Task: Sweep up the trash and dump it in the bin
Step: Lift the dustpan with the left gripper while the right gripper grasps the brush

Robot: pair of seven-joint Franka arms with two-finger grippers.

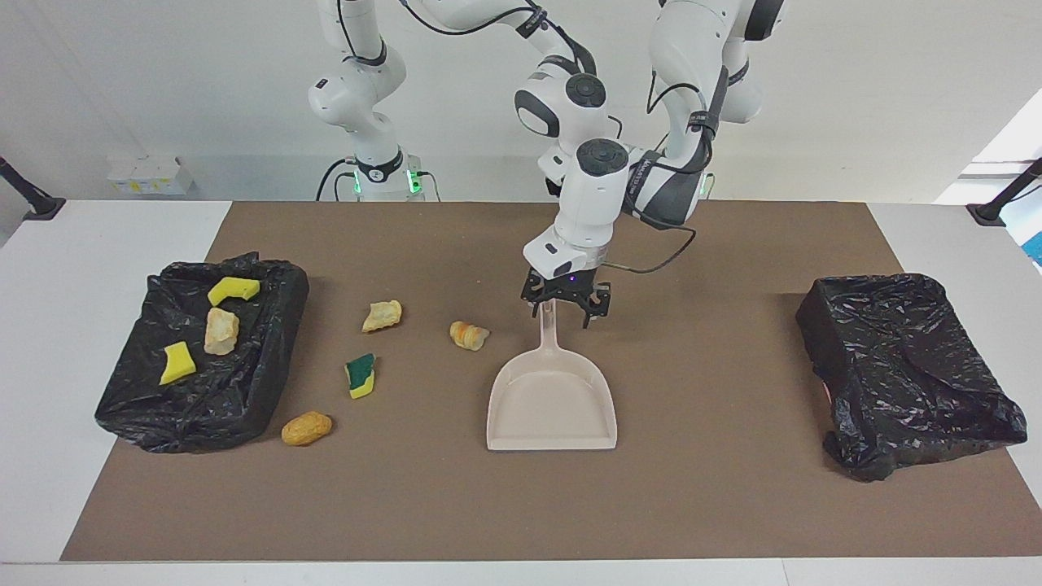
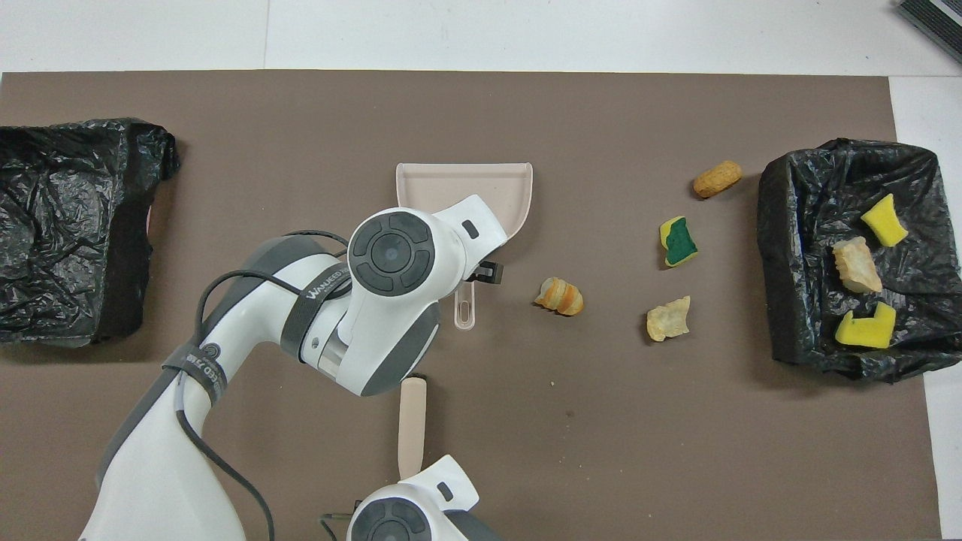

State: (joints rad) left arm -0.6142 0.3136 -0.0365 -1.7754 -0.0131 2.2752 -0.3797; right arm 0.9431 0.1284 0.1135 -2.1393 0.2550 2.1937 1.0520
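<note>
Trash was found in two groups. Three pieces lay inside the black-lined bin (image 1: 130,411) at the right arm's end of the table (image 1: 114,244): a yellow sponge scrap (image 1: 234,289), a tan lump (image 1: 221,330) and a second yellow scrap (image 1: 177,363). Four pieces remained on the brown mat (image 1: 733,505), between that bin and the dustpan (image 1: 552,407): a tan crust piece (image 1: 382,316), a striped pastry piece (image 1: 469,334), a green-and-yellow sponge scrap (image 1: 361,375) and an orange lump (image 1: 307,428). The orange lump was the one farthest from the robots and lay near the bin's far corner; the striped pastry piece was the one closest to the dustpan.

The dustpan rested flat near the middle of the mat, with its handle (image 1: 548,319) pointed toward the robots. The left gripper (image 1: 563,313) was lowered at this handle with its jaws apart; the handle was still below them and was not clamped.

The right gripper (image 2: 421,496) was located over the near edge of the mat. A beige brush handle (image 2: 411,424) protruded from beneath it. The state of its jaws could not be determined.

A second black-lined bin (image 1: 904,366) stood at the left arm's end of the table.
</note>
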